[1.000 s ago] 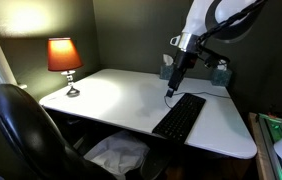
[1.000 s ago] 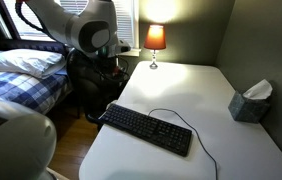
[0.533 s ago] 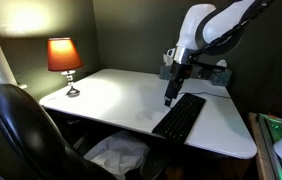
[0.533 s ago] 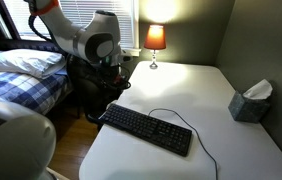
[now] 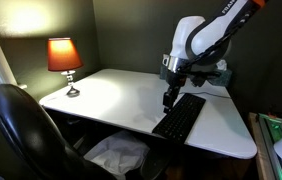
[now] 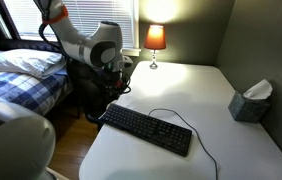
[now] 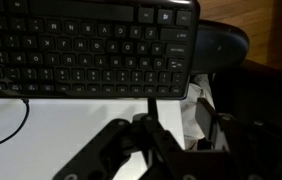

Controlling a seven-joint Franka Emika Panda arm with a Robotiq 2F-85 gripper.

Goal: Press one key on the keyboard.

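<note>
The black keyboard (image 5: 181, 118) lies on the white table (image 5: 111, 95) near its front edge. It also shows in an exterior view (image 6: 146, 130), with its thin cable (image 6: 203, 150) looping over the tabletop. My gripper (image 5: 168, 100) hangs just above the keyboard's end nearest the table edge. In the wrist view the keyboard (image 7: 81, 50) fills the top. My gripper (image 7: 178, 108) is below it, over the table edge, its fingers (image 7: 150, 105) partly drawn together with a gap and nothing between them.
A lit lamp (image 5: 64, 56) stands at the table's far corner. A tissue box (image 6: 249, 102) sits by the wall. A black office chair (image 5: 21, 125) stands at the table edge, with white cloth (image 5: 116, 155) on the seat. A bed (image 6: 21, 75) is beside the arm.
The arm has come down and its gripper now hangs lower, close over the keyboard's end. The fingers have drawn nearer to each other.
</note>
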